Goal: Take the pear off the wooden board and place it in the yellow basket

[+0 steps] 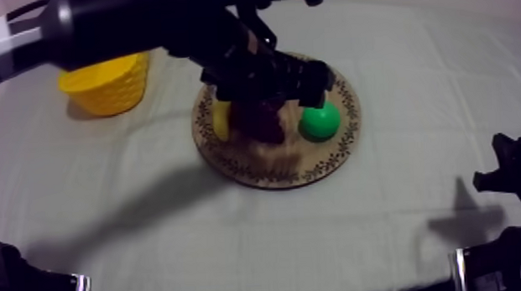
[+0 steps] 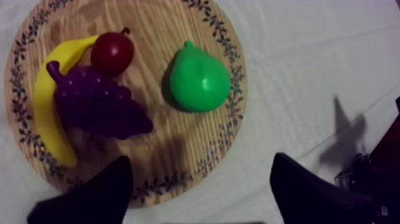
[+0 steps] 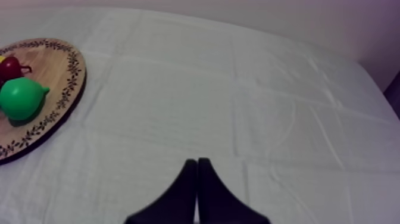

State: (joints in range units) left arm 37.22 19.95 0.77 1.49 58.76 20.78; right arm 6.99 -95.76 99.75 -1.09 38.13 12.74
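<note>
The green pear (image 1: pixel 320 121) (image 2: pixel 198 80) lies on the right part of the round wooden board (image 1: pixel 265 168) (image 2: pixel 178 149). My left gripper (image 1: pixel 270 84) (image 2: pixel 199 196) hovers above the board, open, its two black fingers (image 2: pixel 95 196) wide apart with nothing between them; the pear lies a little beyond the gap. The yellow basket (image 1: pixel 106 82) stands on the cloth left of the board. My right gripper (image 1: pixel 507 177) (image 3: pixel 196 190) rests low at the right side, shut on nothing, far from the pear (image 3: pixel 21 98).
Also on the board: a banana (image 2: pixel 44 113) along the left rim, a bunch of purple grapes (image 2: pixel 98 104) beside it, and a small red fruit (image 2: pixel 112 52) behind them. My left arm crosses above the basket. Bare cloth spreads right of the board (image 3: pixel 53 65).
</note>
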